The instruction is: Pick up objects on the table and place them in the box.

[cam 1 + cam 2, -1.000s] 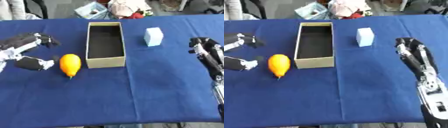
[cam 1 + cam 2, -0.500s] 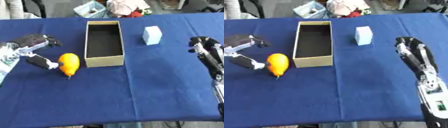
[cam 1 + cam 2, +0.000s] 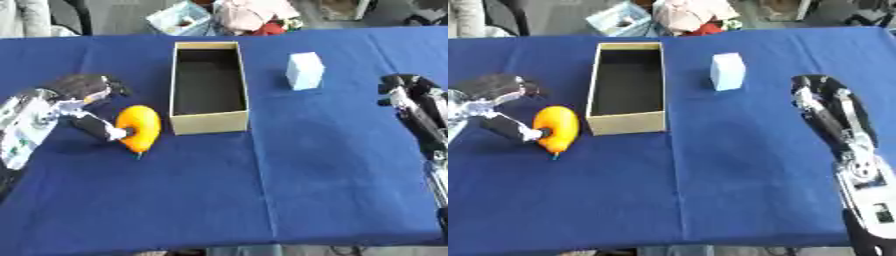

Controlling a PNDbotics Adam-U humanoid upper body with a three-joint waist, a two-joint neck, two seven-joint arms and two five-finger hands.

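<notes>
The orange lemon-shaped fruit [image 3: 139,127] is lying on the blue tabletop [image 3: 262,190] just left of the open box [image 3: 207,88], bracketed by the left hand [image 3: 83,102], thumb touching, not yet gripped. The white block [image 3: 304,71] is untouched; right hand [image 3: 824,102] idles, relaxed.

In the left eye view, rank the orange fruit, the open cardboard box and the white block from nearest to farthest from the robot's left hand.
Measured from the left hand:
1. Orange fruit: right at the thumb, on the table's left side.
2. Cardboard box: just beyond the fruit, toward the middle.
3. White block: farthest, past the box on the right and nearer the far edge.
</notes>
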